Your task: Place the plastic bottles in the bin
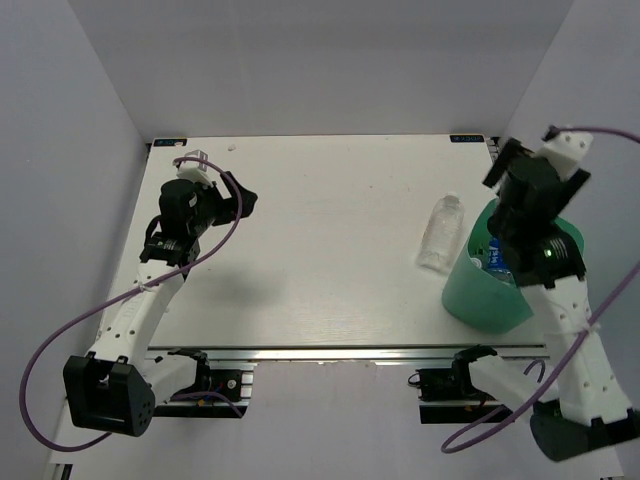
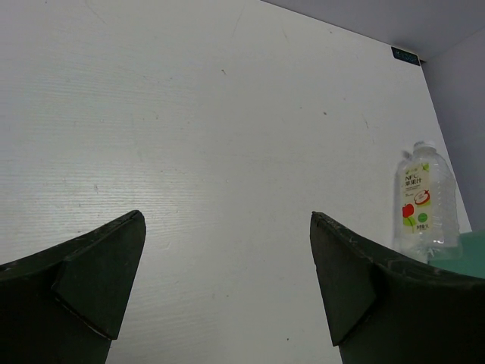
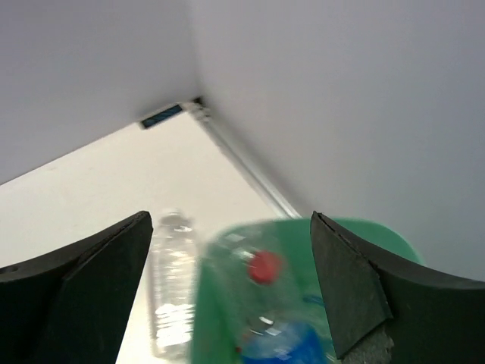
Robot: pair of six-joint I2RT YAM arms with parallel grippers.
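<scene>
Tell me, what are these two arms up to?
Two robot arms are tidying plastic bottles into a round mint-green plastic bin. The right gripper hangs open over the bin, and a blurred clear bottle with a red cap and blue label below it looks to be dropping in. One clear bottle with a green-white label lies on the white table close beside the bin. The left gripper is open and empty, off to the left.

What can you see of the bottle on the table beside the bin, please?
The bottle is clear plastic with a white cap and a green-white label showing a red fruit. It sits on the table just left of the green bin, lying on its side. No jaws touch it.
</scene>
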